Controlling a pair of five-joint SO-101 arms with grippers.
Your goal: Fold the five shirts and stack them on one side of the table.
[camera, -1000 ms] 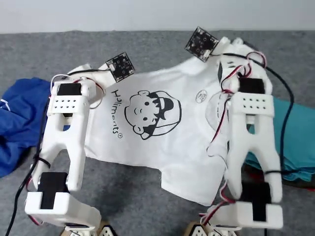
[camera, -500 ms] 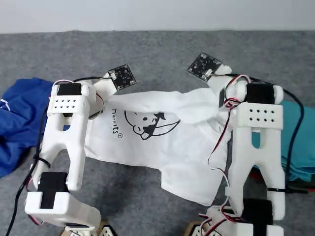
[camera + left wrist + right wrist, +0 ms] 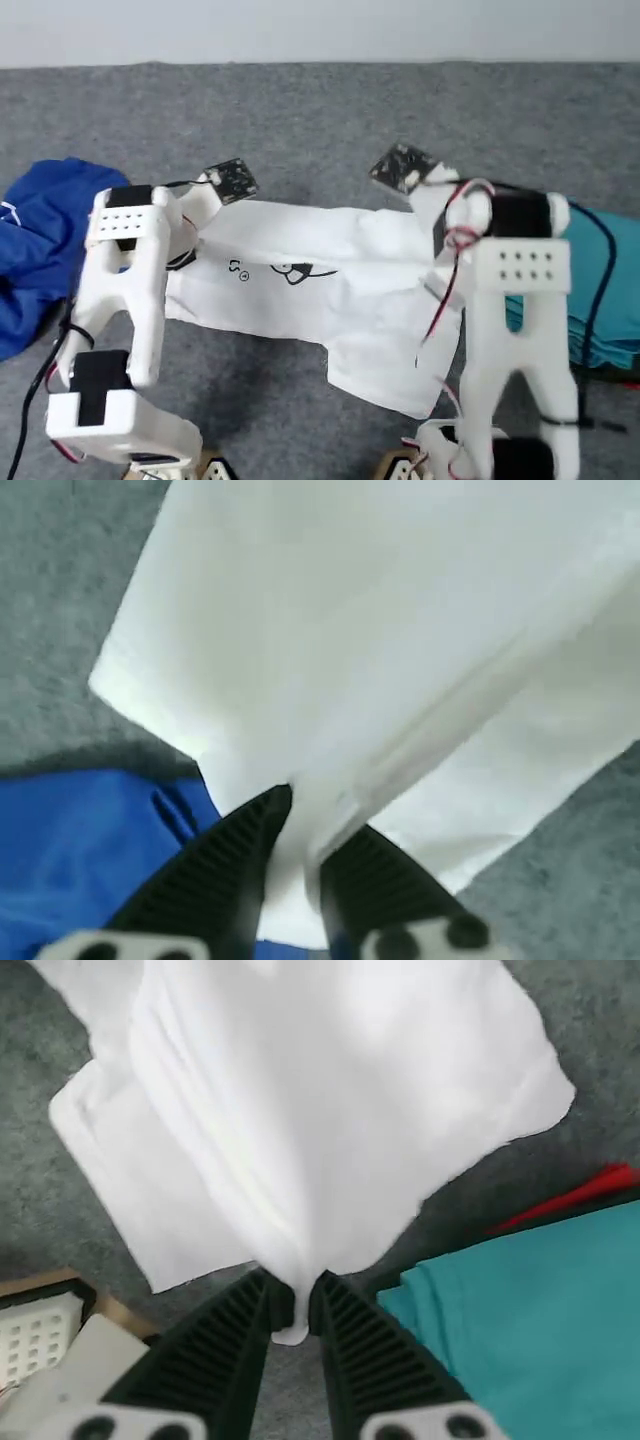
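A white shirt (image 3: 330, 290) with a black cartoon print lies across the middle of the grey table, its far edge lifted and folded toward the front. My left gripper (image 3: 295, 825) is shut on the white shirt (image 3: 380, 660) at its left far corner. My right gripper (image 3: 295, 1300) is shut on the white shirt (image 3: 320, 1110) at its right far corner. In the high view the left arm (image 3: 125, 270) and right arm (image 3: 510, 290) stand over the shirt's two ends.
A crumpled blue shirt (image 3: 40, 240) lies at the table's left edge. A teal shirt (image 3: 605, 290) lies at the right edge on top of a red one (image 3: 580, 1195). Small wooden pieces show at the two arms' bases.
Both grippers have pulled the white shirt's far edge toward the front, folding it over so most of the cartoon print is now covered.
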